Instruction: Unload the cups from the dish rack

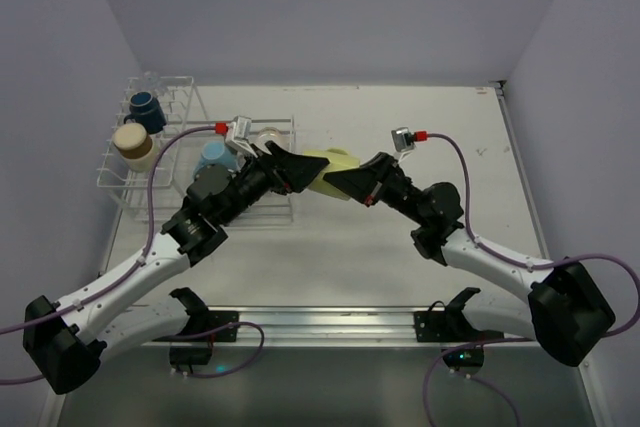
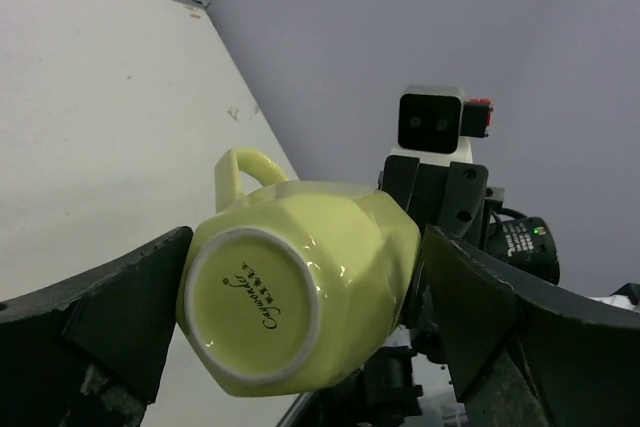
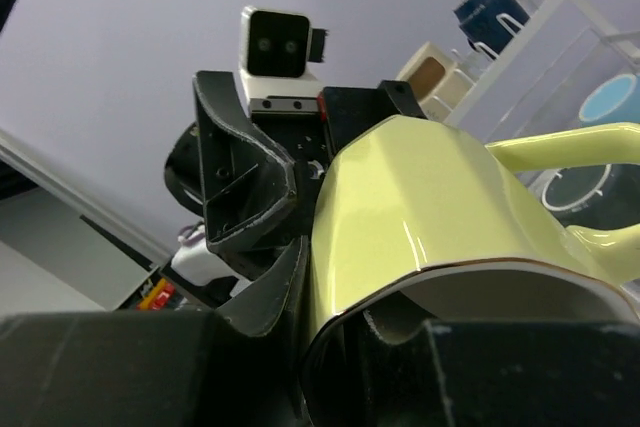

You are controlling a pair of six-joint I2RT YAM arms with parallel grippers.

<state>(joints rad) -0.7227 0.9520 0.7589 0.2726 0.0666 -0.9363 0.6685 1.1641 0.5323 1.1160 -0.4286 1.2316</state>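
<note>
Above the white desk [image 1: 420,107], only the right tool [image 1: 345,185] clamped the pale yellow-green faceted mug [image 1: 328,167], beside the white wire dish rack [image 1: 120,182].

Cup [image 1: 328,169] between both grippers, right of dish rack [image 1: 120,179].

White table [image 1: 400,257] enclosed by plain lilac walls [image 1: 330,7]; a metal rail [image 1: 330,319] lines its near edge
</note>
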